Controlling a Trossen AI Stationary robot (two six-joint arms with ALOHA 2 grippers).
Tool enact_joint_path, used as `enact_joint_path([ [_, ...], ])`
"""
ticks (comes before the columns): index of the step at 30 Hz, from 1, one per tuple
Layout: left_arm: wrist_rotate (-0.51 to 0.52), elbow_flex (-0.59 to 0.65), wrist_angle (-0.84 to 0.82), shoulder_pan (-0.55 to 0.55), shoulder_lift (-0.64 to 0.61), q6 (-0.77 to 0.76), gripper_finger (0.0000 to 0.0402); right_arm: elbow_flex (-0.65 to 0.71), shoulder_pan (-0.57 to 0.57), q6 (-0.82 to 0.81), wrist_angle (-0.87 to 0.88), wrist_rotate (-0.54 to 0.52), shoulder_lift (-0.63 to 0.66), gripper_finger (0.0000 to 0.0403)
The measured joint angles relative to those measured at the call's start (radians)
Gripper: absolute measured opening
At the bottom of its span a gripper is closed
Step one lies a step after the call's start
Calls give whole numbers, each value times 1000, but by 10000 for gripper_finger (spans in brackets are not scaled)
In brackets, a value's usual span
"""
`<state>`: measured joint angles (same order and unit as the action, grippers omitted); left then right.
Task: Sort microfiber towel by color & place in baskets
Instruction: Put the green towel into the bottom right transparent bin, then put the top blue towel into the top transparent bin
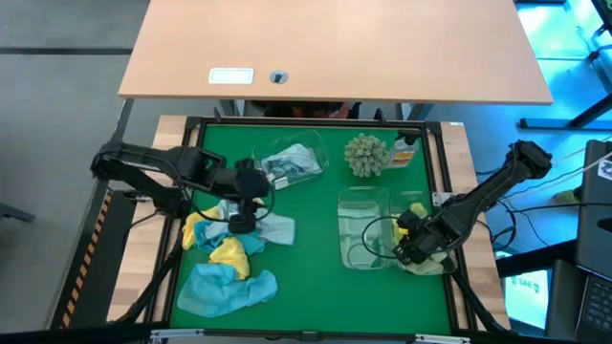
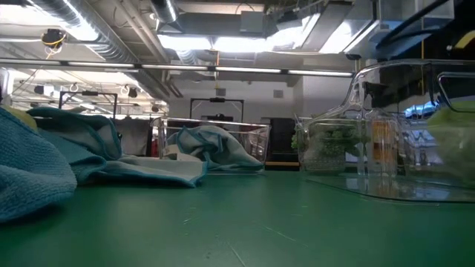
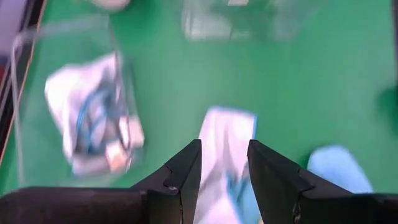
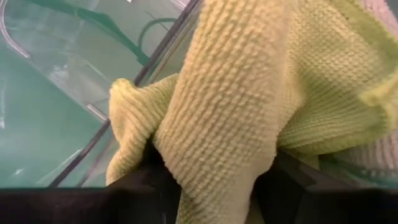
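My left gripper (image 1: 241, 224) (image 3: 224, 168) hovers open above a loose pile of towels at the table's left. The pile holds a pale one (image 3: 225, 134) (image 1: 273, 227), yellow ones (image 1: 229, 250) and light blue ones (image 1: 226, 287). A clear basket (image 1: 292, 162) at the far middle holds a pale grey-blue towel. Two clear baskets stand at the right: one (image 1: 361, 229) bare, the other (image 1: 442, 266) with a lime-green towel (image 4: 236, 93). My right gripper (image 1: 413, 250) (image 4: 214, 186) is over that towel, open. My right gripper points down from above, its open fingers (image 4: 283, 180) on either side of a bunched fold (image 4: 217, 137) of the lime-green towel. The cloth lies against both fingers and hides their tips. The towel rests heaped in the right basket, beside its clear rim (image 4: 155, 59).
A spiky grey-green ball (image 1: 365, 155) and a small orange-capped bottle (image 1: 406, 151) stand at the far right of the green mat. Bare mat (image 1: 306, 277) lies between the pile and the right baskets. A wooden desk (image 1: 335, 48) stands beyond the far edge.
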<state>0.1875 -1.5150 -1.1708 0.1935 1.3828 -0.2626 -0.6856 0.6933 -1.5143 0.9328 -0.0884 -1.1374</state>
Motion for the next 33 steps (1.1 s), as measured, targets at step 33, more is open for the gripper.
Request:
enact_joint_path([
  [33,5,454,132,200,3,-308,125,-251,0,2,245,-34,1,170],
])
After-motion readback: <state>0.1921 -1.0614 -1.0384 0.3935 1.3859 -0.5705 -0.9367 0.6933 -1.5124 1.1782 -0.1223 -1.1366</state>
